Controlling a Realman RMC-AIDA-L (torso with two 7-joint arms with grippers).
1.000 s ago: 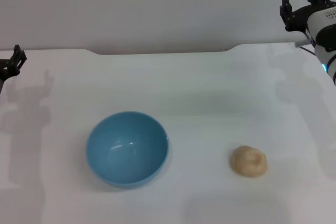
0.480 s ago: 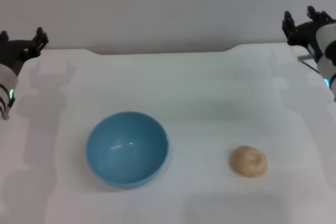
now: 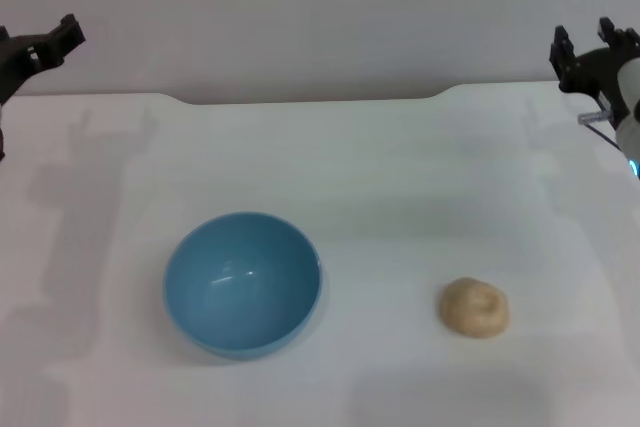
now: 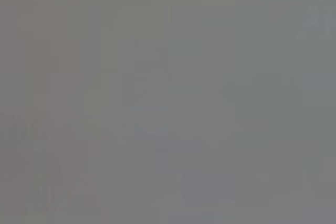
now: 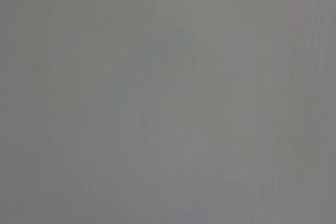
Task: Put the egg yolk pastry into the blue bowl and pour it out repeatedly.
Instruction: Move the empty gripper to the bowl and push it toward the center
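With the small round tan egg yolk pastry (image 3: 475, 308) lying on the white bench (image 3: 400, 177) beside the empty, glossy light-blue bowl (image 3: 243, 283), nothing is done yet, both the left pincer (image 3: 35, 47) and right pincer (image 3: 590, 55) spread at the far sides of the bench.

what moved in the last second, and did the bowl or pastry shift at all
The left gripper rose at the table's far left edge; the right gripper drifted outward at the far right. Neither grasped anything. The round light-blue bowl and pale tan pastry stayed put.

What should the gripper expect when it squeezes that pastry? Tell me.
The egg yolk pastry looks matte and crumbly, so it probably dents or flakes under a hard squeeze. Its rounded dome with a flat-looking base suggests it sits steady, yet may roll once tipped. It likely weighs little.
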